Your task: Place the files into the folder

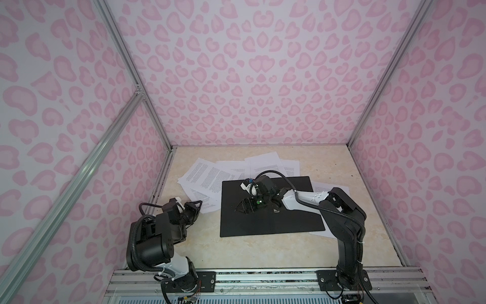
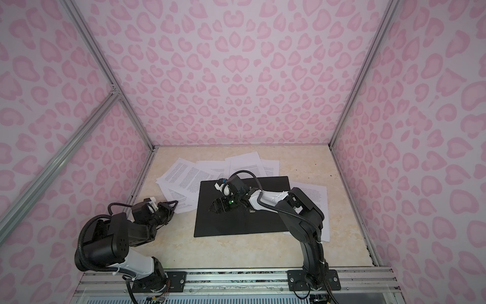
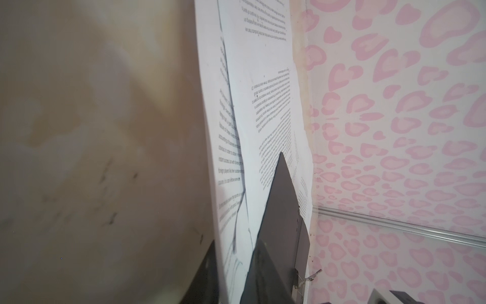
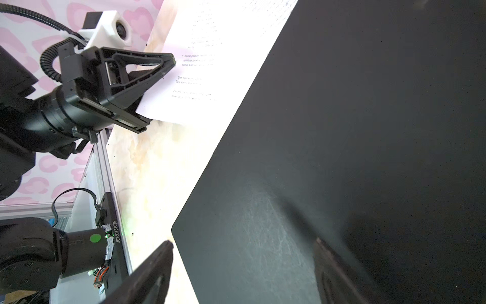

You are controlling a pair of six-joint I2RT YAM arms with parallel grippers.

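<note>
**Left end effector** (image 4: 168,64): the jaws are set one over and one under the near edge of a thin white printed paper sheet (image 4: 210,79) and stand close together. Whether the pinch is fully seated cannot be told.

**Sheet:** it is one of the files (image 1: 210,179), loose white printed pages fanned and overlapping on the pale marbled table (image 1: 249,250). They are spread left of and behind the flat matte black folder (image 1: 263,223). The long axis of the pinched sheet is judged to run from the jaws toward the back. Its right margin is met by the folder's left edge.

**Right end effector** (image 4: 243,243): the jaws are spread wide and nothing is held. It is poised above the folder's left half. Contact with the folder cannot be judged.

**Folder:** it appears to be laid open flat, with a small silver metal clip (image 1: 276,210) at its mid-line. A further white page (image 1: 334,190) is partly covered by the folder's right side.

**Deciding relation:** the folder lies just right of the left end effector, across the pinched sheet's short axis. A lift and a rightward draw over the folder's left edge is judged to be called for. The left arm is nearer the fanned files. The landing area is overhung by the right end effector, which may need to be cleared.
</note>
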